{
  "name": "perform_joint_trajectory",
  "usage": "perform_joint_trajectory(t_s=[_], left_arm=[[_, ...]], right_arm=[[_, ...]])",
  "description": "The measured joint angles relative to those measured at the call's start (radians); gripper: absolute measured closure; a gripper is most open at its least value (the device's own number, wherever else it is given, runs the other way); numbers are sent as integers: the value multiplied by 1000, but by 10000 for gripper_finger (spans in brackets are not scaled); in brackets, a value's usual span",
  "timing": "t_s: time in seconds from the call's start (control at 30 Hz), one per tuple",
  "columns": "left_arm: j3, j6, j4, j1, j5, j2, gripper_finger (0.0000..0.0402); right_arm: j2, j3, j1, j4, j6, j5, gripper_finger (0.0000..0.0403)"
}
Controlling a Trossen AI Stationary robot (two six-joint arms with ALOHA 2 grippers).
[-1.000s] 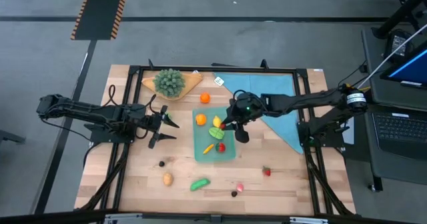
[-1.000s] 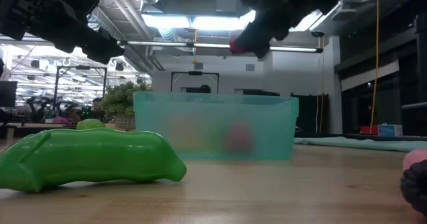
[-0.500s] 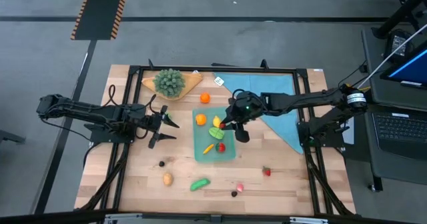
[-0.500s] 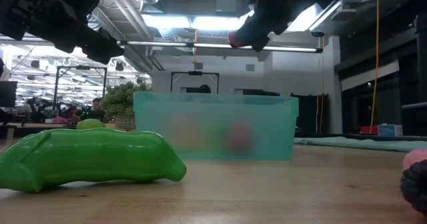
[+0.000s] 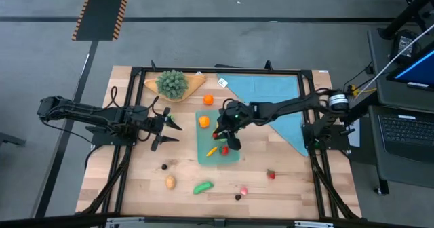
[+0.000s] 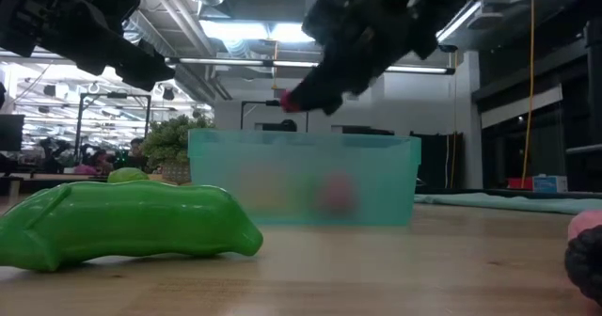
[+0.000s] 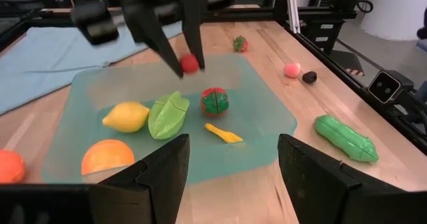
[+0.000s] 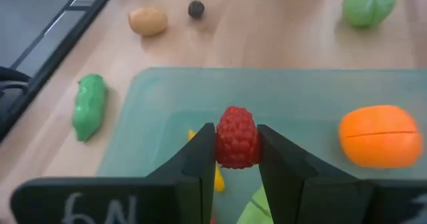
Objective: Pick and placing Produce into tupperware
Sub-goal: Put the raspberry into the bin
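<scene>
High view shows the right gripper has travelled from the tupperware's cloth-side edge to a spot over its interior, fingers pinching a red raspberry. Beneath those fingers lie an orange piece, lemon, green leaf, red fruit and yellow sliver. Judgement: a drop looks imminent. The left gripper has not moved, fingers spread, well apart from the container. A green pod remains loose on the table. Writing on the right gripper's near face is partly cut off, unreadable.
</scene>
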Motion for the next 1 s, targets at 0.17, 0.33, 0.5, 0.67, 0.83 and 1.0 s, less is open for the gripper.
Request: perform_joint_trajectory(t_s=[0.17,0.33,0.5,0.67,0.83,1.0], left_arm=[[0,0,-24,0,0,0,182],[0,0,-28,0,0,0,182],[0,5,-28,0,0,0,182],[0,24,-28,0,0,0,182],[0,24,-27,0,0,0,182],[0,24,-27,0,0,0,182]], right_arm=[[84,0,0,64,25,-2,306],[128,0,2,91,29,-2,306],[166,34,14,86,25,-26,306],[204,98,26,29,-2,-28,306],[215,142,26,-44,-4,-26,306],[215,143,26,-60,-7,-17,306]])
